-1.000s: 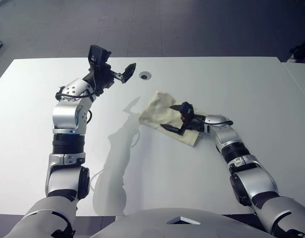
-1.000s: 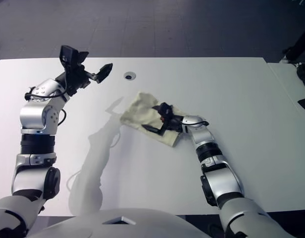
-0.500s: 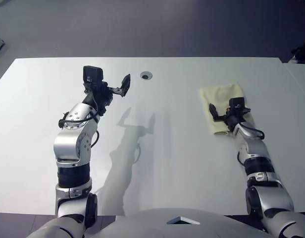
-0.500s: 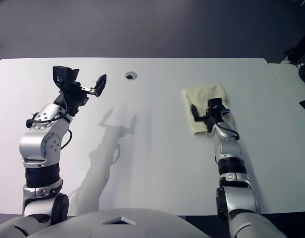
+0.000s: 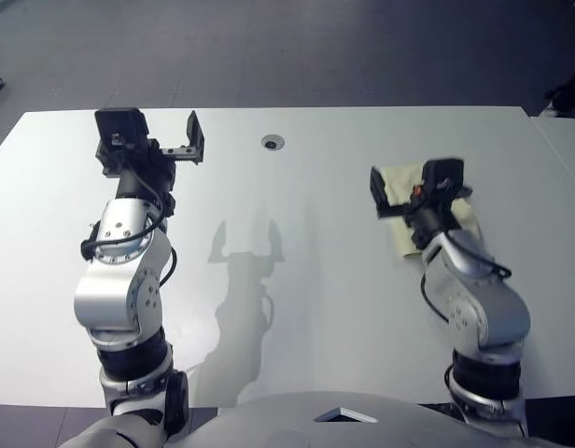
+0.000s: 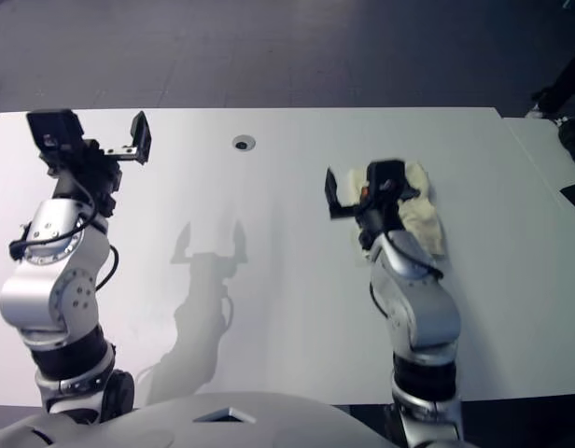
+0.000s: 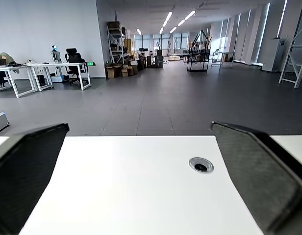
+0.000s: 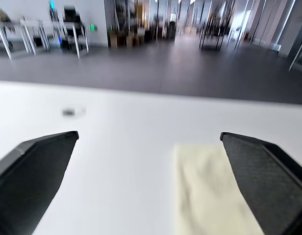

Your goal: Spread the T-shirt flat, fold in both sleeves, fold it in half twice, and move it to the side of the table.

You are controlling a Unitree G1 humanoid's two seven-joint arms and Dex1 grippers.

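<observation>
The pale yellow T-shirt (image 6: 424,217) lies as a small folded bundle near the right side of the white table (image 5: 315,308). In the right wrist view the T-shirt (image 8: 210,191) sits on the table below and between the spread fingers. My right gripper (image 6: 362,191) hovers well above the bundle's left part, open and holding nothing. Raised over the far left of the table, my left gripper (image 5: 161,149) is also open and empty; its own view shows the left gripper (image 7: 138,127) facing the far table edge.
A round cable hole (image 5: 273,142) sits near the far edge at the middle, also seen as the hole (image 7: 201,165) from the left wrist. Another table (image 5: 567,140) adjoins on the right. Bare tabletop spans the middle and front.
The right gripper slid the folded T-shirt from the table's middle to the right side, then rose off it with its fingers apart. The left arm swung leftward.
</observation>
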